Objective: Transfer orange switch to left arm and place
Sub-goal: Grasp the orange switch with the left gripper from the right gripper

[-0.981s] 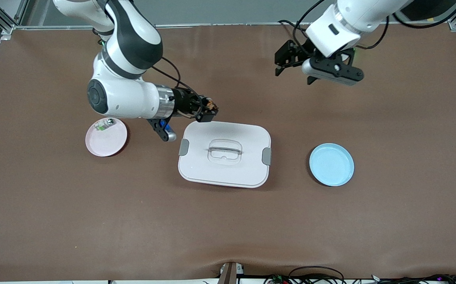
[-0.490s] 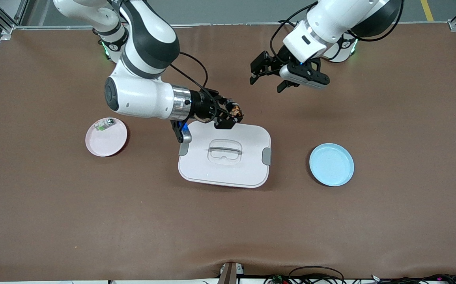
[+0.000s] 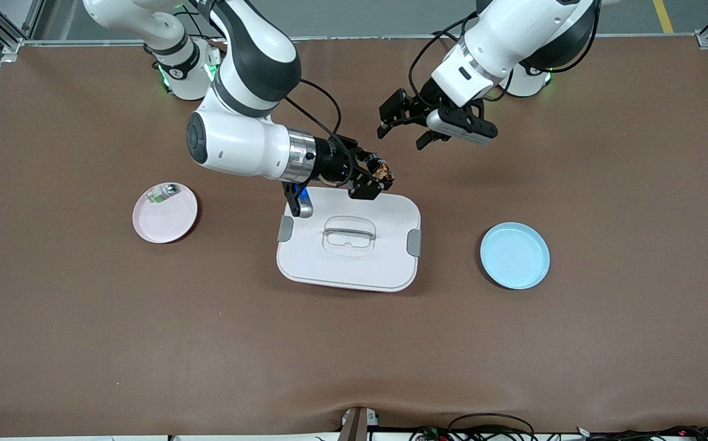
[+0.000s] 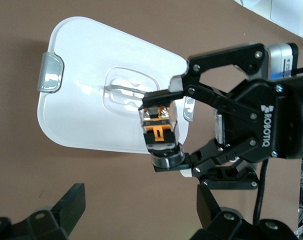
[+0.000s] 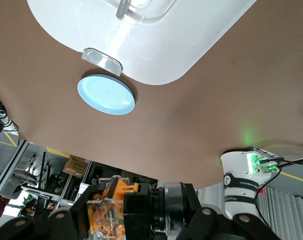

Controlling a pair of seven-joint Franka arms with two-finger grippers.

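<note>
My right gripper is shut on the orange switch, a tiny black block with an orange face, and holds it over the edge of the white box that lies nearest the robots' bases. The switch also shows in the right wrist view between my fingers, and in the left wrist view. My left gripper is open and empty in the air, close to the switch and apart from it. Its own fingers stand wide apart in the left wrist view.
A pink plate with a small white-and-green piece lies toward the right arm's end. A blue plate lies toward the left arm's end and also shows in the right wrist view. The box shows in both wrist views.
My right gripper has carried the switch along the box's edge toward the left arm's end. My left gripper has come in toward it, still open.
</note>
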